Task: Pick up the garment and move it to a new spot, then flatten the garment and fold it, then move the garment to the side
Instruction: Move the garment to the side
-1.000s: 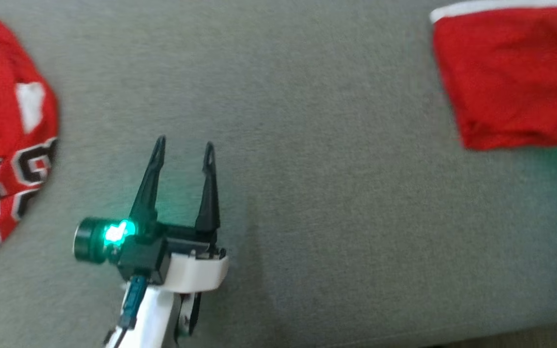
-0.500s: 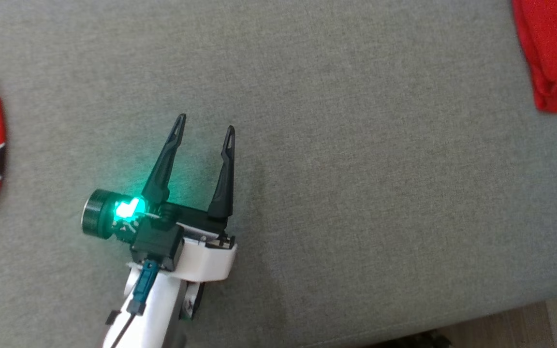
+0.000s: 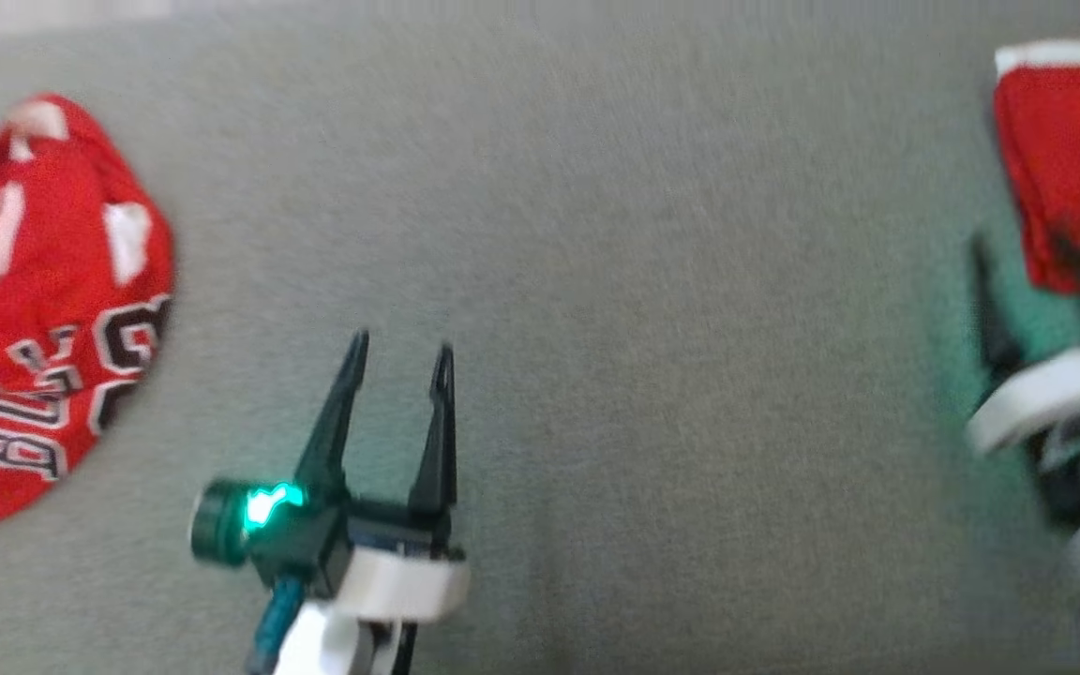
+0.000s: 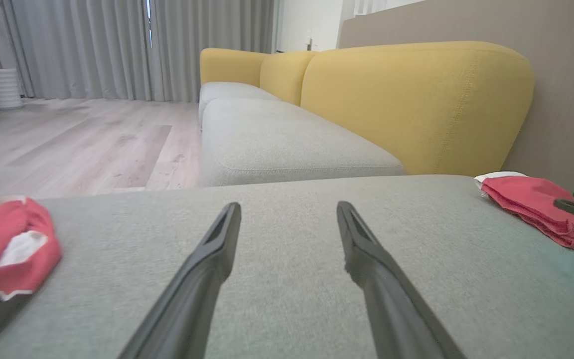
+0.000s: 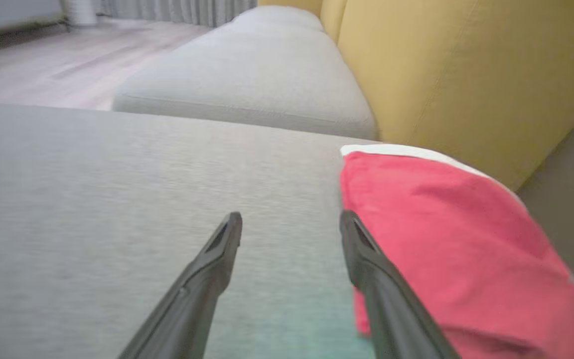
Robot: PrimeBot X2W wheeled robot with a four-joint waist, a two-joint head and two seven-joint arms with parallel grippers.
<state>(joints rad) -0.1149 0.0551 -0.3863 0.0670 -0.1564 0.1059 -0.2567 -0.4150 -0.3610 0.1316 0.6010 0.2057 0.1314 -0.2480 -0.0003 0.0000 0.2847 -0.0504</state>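
While the right gripper (image 5: pixel 291 216) stands with its two dark fingers spread wide and nothing between them, the folded red garment (image 5: pixel 441 224) lies on the grey seat cushion (image 5: pixel 92 189) just beside the finger on the wrist view's right. Whether that finger touches the cloth I cannot tell. The garment, with a white band along its far edge, sits at the cushion's right end, close to the yellow backrest (image 5: pixel 466 65). The left gripper (image 3: pixel 401 344) is likewise spread wide and empty, held over bare grey cushion left of the middle. A crumpled red jersey (image 3: pixel 43 309) with black-and-white lettering lies at the cushion's left end, apart from both grippers.
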